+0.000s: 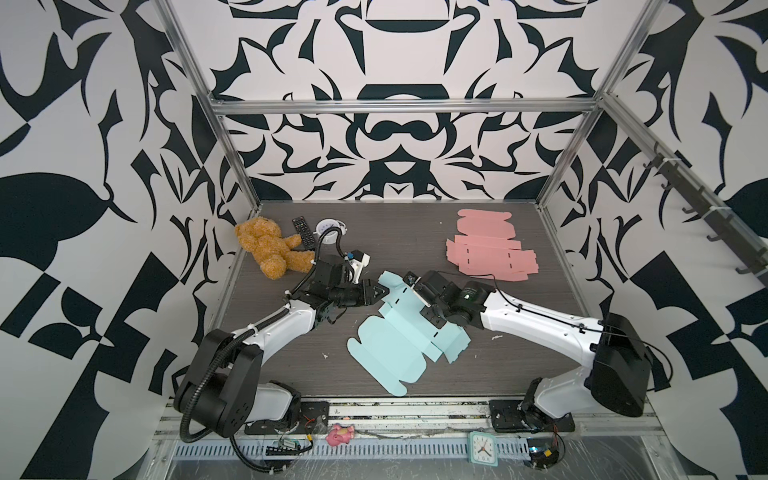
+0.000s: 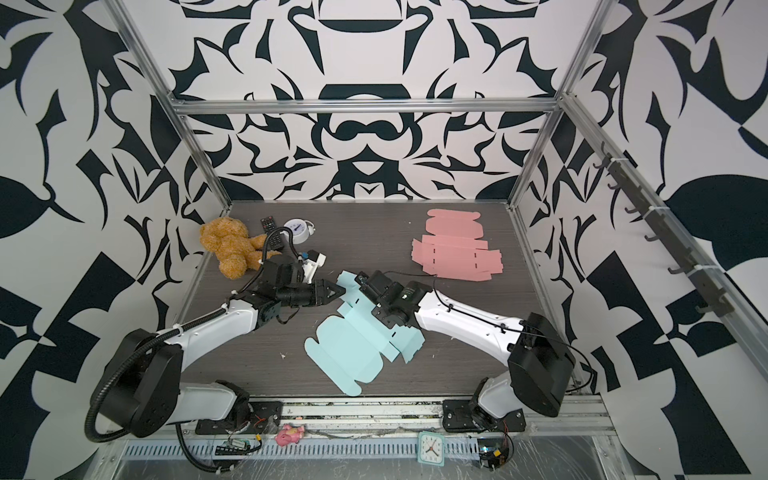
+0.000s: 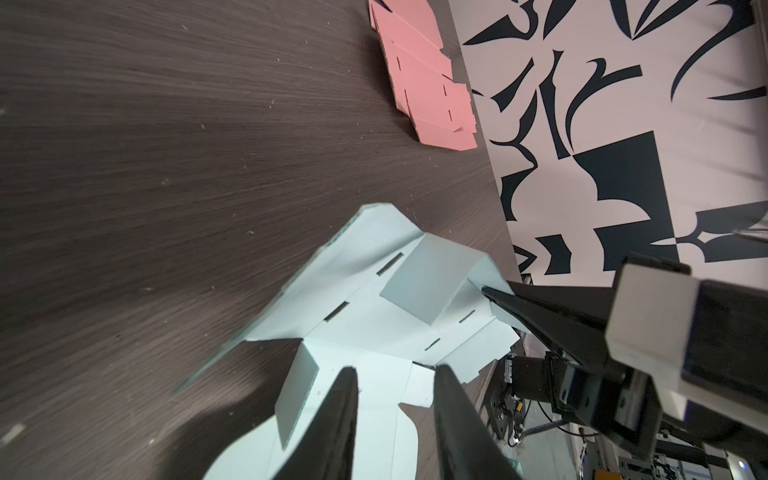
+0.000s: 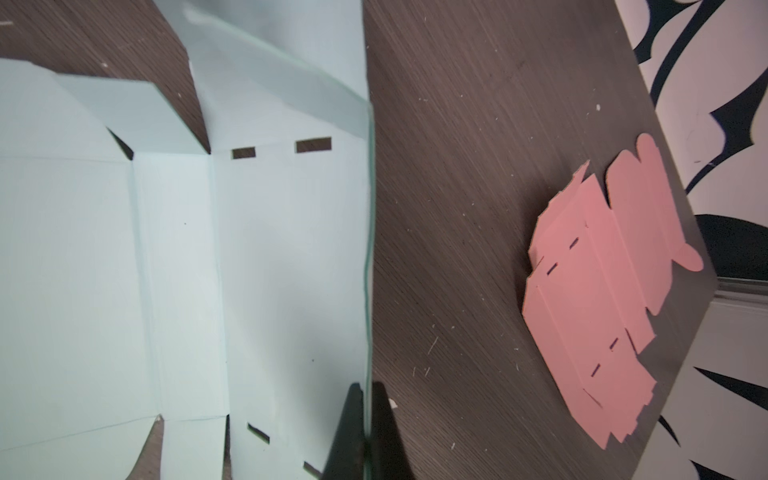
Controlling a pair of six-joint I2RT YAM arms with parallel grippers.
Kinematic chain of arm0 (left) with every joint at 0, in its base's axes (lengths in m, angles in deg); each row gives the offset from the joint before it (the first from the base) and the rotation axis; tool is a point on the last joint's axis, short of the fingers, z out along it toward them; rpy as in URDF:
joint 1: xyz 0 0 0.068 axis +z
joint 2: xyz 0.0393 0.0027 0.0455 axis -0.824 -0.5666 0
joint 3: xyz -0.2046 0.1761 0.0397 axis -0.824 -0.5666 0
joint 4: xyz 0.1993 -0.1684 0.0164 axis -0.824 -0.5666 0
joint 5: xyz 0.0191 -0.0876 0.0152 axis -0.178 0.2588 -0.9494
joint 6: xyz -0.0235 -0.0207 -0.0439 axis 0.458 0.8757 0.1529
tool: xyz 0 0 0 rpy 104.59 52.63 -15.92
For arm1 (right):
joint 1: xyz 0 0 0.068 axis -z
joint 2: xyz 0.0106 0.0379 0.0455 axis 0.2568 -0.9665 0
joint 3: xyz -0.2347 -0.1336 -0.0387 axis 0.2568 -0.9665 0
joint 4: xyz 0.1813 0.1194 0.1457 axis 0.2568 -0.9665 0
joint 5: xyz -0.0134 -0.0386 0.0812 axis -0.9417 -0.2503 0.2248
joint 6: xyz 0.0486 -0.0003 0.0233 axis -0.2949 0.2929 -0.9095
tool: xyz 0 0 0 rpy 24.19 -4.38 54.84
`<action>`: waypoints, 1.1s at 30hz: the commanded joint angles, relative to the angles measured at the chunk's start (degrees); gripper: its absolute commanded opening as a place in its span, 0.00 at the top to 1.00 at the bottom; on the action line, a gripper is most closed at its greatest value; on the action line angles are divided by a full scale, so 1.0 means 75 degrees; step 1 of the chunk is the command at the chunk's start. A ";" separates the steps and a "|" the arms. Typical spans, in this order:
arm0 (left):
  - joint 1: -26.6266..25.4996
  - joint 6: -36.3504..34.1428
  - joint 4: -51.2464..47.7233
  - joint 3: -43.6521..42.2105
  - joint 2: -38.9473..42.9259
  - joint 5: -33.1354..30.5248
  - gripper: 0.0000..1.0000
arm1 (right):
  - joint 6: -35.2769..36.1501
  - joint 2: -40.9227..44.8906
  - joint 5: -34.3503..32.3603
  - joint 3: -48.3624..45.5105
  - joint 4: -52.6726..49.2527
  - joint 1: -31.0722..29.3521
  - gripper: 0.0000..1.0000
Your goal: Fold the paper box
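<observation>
The paper box (image 1: 395,345) (image 2: 353,349) is a light blue die-cut sheet, mostly flat in the middle of the dark table. Its far part is lifted and bent upward. My right gripper (image 4: 365,395) (image 1: 415,296) is shut on the edge of that raised panel (image 4: 291,249), and its black fingers (image 3: 519,303) pinch the card from both sides. My left gripper (image 3: 392,370) (image 1: 384,291) (image 2: 341,291) stands open just left of the raised part. Its two fingers hover over the blue sheet (image 3: 374,316) with nothing between them.
A flat pink box cutout (image 1: 490,245) (image 4: 602,291) lies at the back right near the wall. At the back left are a teddy bear (image 1: 270,249), a remote (image 1: 303,232) and a white round object (image 1: 328,228). A small clock (image 1: 482,446) and a pink toy (image 1: 340,434) sit on the front rail.
</observation>
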 commanded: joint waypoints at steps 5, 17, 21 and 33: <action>0.0512 -0.0091 -0.0356 0.0096 0.0413 0.0255 0.66 | 0.0572 0.0025 -0.1393 0.0425 -0.0071 -0.0524 1.00; 0.1458 0.0361 -0.0368 0.0189 0.0645 0.0592 0.69 | 0.1448 -0.0361 -0.2245 0.0562 0.0392 -0.0955 1.00; 0.1708 0.0562 0.0083 0.0195 0.0110 0.0797 0.69 | 0.1667 -0.0414 -0.2225 0.0511 0.0640 -0.0977 1.00; 0.1722 0.0281 0.0475 0.0611 -0.1505 0.0831 0.68 | 0.2668 -0.0454 -0.2299 -0.0110 0.1916 -0.1014 1.00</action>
